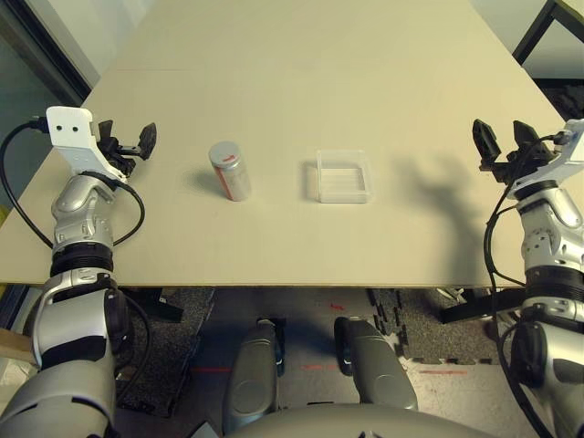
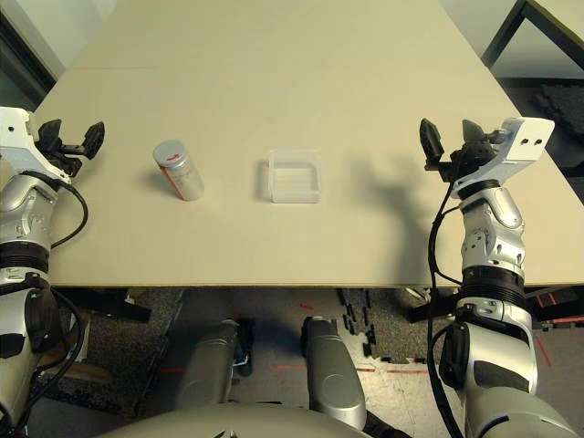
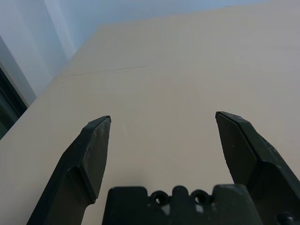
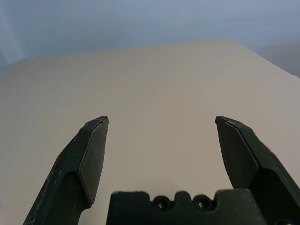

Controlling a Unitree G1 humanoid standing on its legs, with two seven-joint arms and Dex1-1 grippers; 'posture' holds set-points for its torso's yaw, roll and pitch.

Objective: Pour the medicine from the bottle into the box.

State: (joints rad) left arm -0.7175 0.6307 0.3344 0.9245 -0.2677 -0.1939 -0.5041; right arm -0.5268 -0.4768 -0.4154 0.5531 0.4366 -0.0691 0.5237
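The bottle [image 1: 230,170], a small silver-grey cylinder with a red mark on its top, stands on the table left of centre; its top looks covered by a grey lid. To its right lies the box [image 1: 343,176], a shallow clear plastic tray that looks empty. The medicine is hidden. My left gripper [image 1: 128,142] hovers open over the table's left edge, well left of the bottle. Over the right edge, far right of the box, my right gripper [image 1: 501,140] is open too. Nothing sits between either pair of fingers.
The beige table [image 1: 301,82] stretches far back behind the bottle and box. Its front edge [image 1: 274,284] runs just ahead of my body. A dark table leg [image 1: 538,27] stands beyond the far right corner.
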